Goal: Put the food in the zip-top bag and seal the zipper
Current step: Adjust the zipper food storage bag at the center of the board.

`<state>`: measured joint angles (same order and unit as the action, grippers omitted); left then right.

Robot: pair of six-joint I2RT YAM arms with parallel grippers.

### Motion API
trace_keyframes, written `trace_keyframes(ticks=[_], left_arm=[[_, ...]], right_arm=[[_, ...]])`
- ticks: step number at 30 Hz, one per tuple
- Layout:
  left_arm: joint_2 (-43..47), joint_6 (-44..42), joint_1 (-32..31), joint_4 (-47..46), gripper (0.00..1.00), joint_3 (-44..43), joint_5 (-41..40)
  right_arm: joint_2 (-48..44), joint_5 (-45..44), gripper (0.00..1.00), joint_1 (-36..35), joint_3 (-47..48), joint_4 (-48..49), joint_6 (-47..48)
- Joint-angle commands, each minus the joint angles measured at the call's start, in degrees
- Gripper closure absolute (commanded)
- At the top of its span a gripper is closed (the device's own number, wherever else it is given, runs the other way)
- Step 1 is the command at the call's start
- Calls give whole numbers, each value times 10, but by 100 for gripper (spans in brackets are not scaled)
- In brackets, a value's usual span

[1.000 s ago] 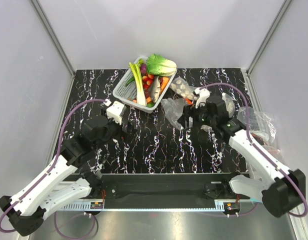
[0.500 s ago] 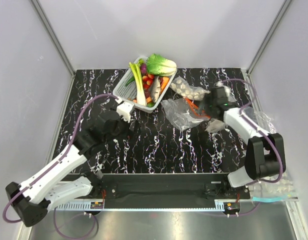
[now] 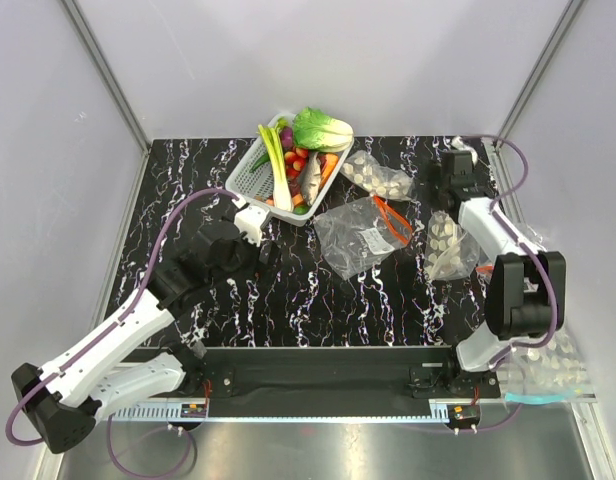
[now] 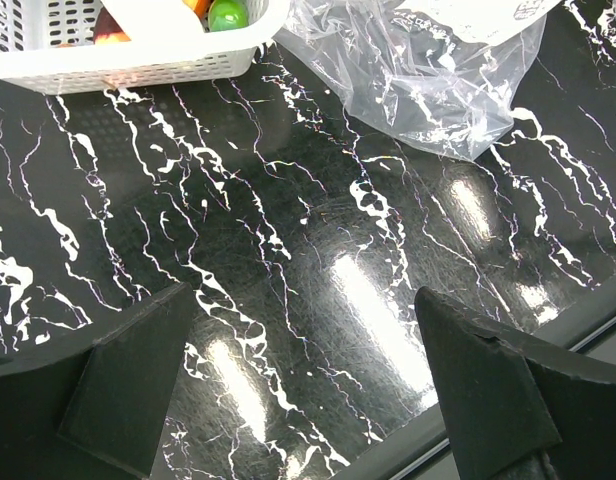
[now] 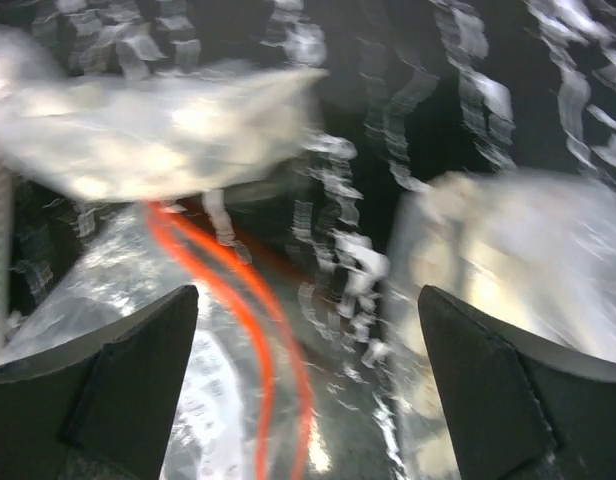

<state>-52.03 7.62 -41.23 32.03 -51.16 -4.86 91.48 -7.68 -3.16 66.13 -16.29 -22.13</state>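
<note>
- Bright, even light is filling the top view, and things there are looking sharp.
- White glare patches are shining on the glossy black surface in the left wrist view.
- The right wrist view is smearing with blur; the zipper is showing as a fuzzy orange streak.

The table is black with white veins — the zipper red-orange, the basket white.
</note>
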Motion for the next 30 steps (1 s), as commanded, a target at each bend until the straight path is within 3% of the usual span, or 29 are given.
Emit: trace_keyframes(ticks=[1,7,17,20,24,25,30], left_arm=[[11,-11,0,-18,1,-19,6],[17,-16,0,-20,1,-15,6],[15,-19,1,-20,1,-14,-1],[13,-20,0,-19,1,-16,-2],[12,-22,1,-20,1,-15,-5],[11,-22,0,-20,1,-16,-5],[7,-22,1,-20,1,-18,-2]], right_arm=[[34,99,4,-26,70,64,87],[149,251,36,-51,193,14,122],[299,363,46,-69,318,-3,97],[363,256,43,-65,398,-67,82],[446,61,32,-27,511,-130,8],[452,2,34,-8,517,-131,-5],[428,-124,37,28,527,-125,-49]])
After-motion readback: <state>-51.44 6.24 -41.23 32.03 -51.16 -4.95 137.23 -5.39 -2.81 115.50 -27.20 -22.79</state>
